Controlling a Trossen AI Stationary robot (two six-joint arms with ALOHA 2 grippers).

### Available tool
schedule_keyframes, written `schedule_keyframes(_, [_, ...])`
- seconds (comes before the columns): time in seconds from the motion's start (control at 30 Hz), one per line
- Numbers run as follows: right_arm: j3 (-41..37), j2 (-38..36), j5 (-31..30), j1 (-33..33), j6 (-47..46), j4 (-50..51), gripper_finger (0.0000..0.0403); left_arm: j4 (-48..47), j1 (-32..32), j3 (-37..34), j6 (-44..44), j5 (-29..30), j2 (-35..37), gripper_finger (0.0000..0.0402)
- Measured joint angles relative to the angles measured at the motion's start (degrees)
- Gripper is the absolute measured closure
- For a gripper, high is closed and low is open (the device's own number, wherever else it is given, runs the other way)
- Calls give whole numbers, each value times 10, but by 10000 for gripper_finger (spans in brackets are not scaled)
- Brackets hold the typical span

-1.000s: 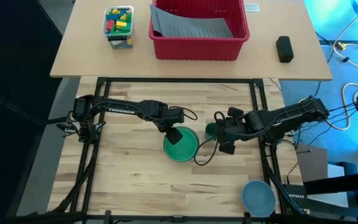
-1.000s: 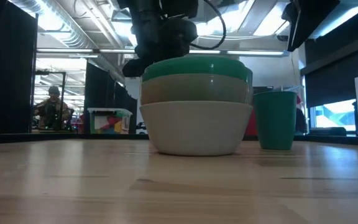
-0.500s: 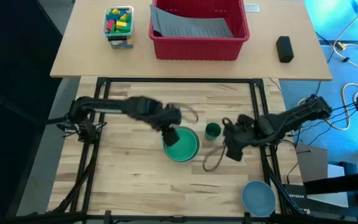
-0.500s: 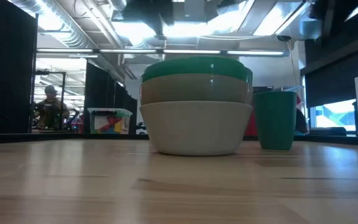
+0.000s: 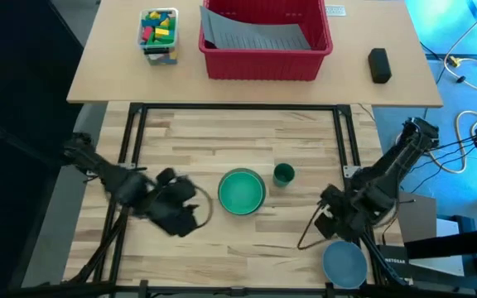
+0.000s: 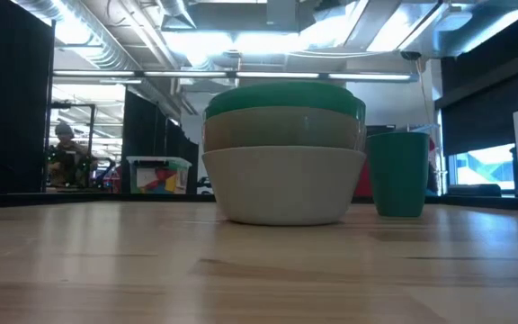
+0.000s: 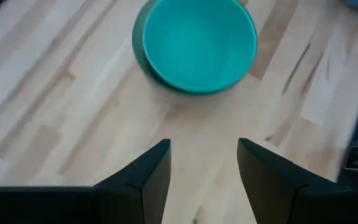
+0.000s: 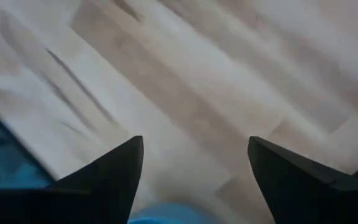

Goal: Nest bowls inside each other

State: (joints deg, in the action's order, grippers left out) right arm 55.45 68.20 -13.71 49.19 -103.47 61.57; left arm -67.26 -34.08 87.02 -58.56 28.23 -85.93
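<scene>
Red bin (image 5: 265, 50), toy-block box (image 5: 159, 33), small green cup (image 5: 284, 174)

light: bright, even, from ceiling strips (image 6: 124, 72) overhead | glare: strong behind stacked bowls (image 6: 283, 153) | blur: motion-smeared table (image 8: 185, 74) ahead of right fingers (image 8: 110, 177) | shadows: soft, faint

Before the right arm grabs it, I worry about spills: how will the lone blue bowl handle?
The blue bowl looks like thin plastic, so probably light and stiff. Its smooth rim may slip between fingers. Its wide round shape should resist tipping, though it sits near the table's edge.
</scene>
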Motion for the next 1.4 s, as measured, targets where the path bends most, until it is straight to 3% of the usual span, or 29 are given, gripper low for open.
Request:
schedule_keyframes(0.17, [-30, -8, -4, 77, -197, -52, 129, 37, -81, -88, -93, 51, 61, 237])
schedule_keyframes(0.23, [-29, 8, 6, 94, -235, -81, 129, 60, -106, -126, -116, 55, 70, 237])
schedule_keyframes(0.3, [-21, 31, 46, 94, -240, -113, 129, 86, -125, -156, -132, 55, 74, 237])
schedule_keyframes(0.4, [-6, 72, 58, 92, -241, -156, 129, 125, -154, -195, -149, 67, 75, 237])
schedule_keyframes(0.6, [34, 139, 99, 93, -245, -162, 129, 188, -225, -245, -208, 163, 75, 237])
schedule_keyframes(1.23, [46, 247, 94, 100, -238, -125, 131, 189, -280, -256, -229, 178, 102, 237])
schedule_keyframes(1.4, [46, 267, 87, 101, -236, -132, 160, 182, -277, -256, -196, 177, 121, 237])
